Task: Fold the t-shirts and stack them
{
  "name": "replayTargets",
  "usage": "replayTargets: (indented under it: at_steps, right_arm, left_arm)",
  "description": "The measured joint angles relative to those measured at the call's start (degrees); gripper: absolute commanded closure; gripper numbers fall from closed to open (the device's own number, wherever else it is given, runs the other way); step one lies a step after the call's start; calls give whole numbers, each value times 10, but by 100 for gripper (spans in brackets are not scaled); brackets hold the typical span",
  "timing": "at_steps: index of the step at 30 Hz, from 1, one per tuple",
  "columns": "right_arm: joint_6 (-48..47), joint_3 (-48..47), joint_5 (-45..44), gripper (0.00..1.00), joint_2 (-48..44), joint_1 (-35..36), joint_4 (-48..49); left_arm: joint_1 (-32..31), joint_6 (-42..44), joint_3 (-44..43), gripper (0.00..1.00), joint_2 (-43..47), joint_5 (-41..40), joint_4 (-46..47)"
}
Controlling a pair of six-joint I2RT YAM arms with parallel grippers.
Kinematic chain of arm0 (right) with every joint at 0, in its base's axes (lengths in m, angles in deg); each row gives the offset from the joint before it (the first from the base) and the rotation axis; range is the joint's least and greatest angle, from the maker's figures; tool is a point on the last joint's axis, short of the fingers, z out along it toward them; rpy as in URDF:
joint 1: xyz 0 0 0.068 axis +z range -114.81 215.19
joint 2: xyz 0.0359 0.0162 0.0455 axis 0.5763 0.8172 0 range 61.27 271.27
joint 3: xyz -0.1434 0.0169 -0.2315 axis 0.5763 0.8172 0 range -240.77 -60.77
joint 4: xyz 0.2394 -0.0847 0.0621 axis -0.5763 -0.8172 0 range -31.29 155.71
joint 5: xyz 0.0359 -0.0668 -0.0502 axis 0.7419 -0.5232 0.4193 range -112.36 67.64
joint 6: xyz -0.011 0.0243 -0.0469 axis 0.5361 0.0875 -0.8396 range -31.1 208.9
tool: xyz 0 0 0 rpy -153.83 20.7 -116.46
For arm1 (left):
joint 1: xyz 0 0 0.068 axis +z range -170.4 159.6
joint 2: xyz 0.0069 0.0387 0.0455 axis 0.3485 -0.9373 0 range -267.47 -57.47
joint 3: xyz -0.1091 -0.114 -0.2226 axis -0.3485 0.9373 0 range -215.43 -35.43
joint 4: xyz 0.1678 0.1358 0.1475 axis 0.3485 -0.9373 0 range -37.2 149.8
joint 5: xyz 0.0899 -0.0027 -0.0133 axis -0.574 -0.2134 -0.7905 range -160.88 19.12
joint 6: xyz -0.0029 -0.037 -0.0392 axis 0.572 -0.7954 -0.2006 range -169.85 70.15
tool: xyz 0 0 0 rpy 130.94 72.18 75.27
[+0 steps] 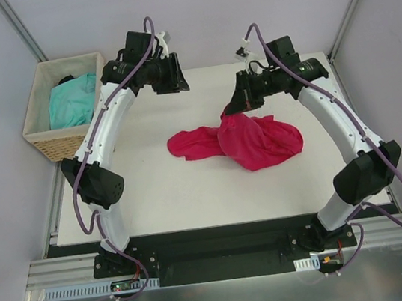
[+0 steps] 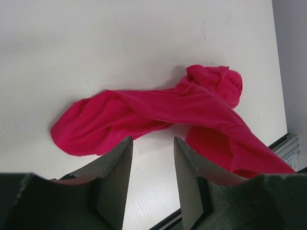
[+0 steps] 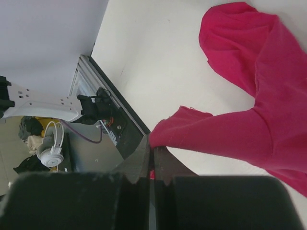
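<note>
**The right claw (image 3: 152,154) grips the crimson t-shirt (image 1: 260,141)**

It is clamped on an edge of the shirt, which lies crumpled on the tabletop (image 1: 140,197), right of centre. The left claw (image 2: 152,143) hangs partly open and empty near the far edge. The turquoise t-shirt (image 1: 73,101) sits in the wicker basket (image 1: 72,145) off the far left corner.

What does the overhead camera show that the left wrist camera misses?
Only overhead: the wicker basket holding the turquoise t-shirt, and the right gripper pinching the pink t-shirt. Only left wrist: the left gripper seen up close, open, nothing between its fingers. Both: the pink t-shirt crumpled on the white table.
</note>
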Motion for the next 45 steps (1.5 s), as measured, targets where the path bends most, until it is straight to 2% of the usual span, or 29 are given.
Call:
replayTargets:
  at_steps: [6,12,17,21,24,27,29,36,38,40,45]
  right_arm:
    - [2,-44,-7,99,1,3,15]
    - [3,-117,-59,99,11,2,33]
    - [3,-243,-97,99,49,-21,53]
    - [8,-314,-119,99,60,-54,102]
    - [23,-320,-122,99,47,-78,160]
    - [36,-320,-117,99,36,-91,198]
    - [44,-320,-102,99,32,-92,215]
    - [133,-308,46,97,30,-114,308]
    - [180,-308,87,97,32,-123,347]
    - [252,-308,130,96,39,-129,427]
    - [406,-319,180,96,81,-129,582]
  left_arm:
    - [7,-4,-6,60,-2,16,0]
    - [7,-5,-33,59,-24,39,0]
    - [7,-3,-54,57,-38,69,0]
    - [7,10,-72,53,-38,85,6]
    - [7,19,-77,53,-34,87,20]
    - [7,26,-77,47,-34,93,29]
    - [7,31,-77,42,-34,103,31]
    - [7,53,-58,39,-34,115,45]
    - [7,59,-56,39,-38,116,45]
    - [7,61,-56,39,-41,119,47]
    - [8,61,-56,38,-46,136,49]
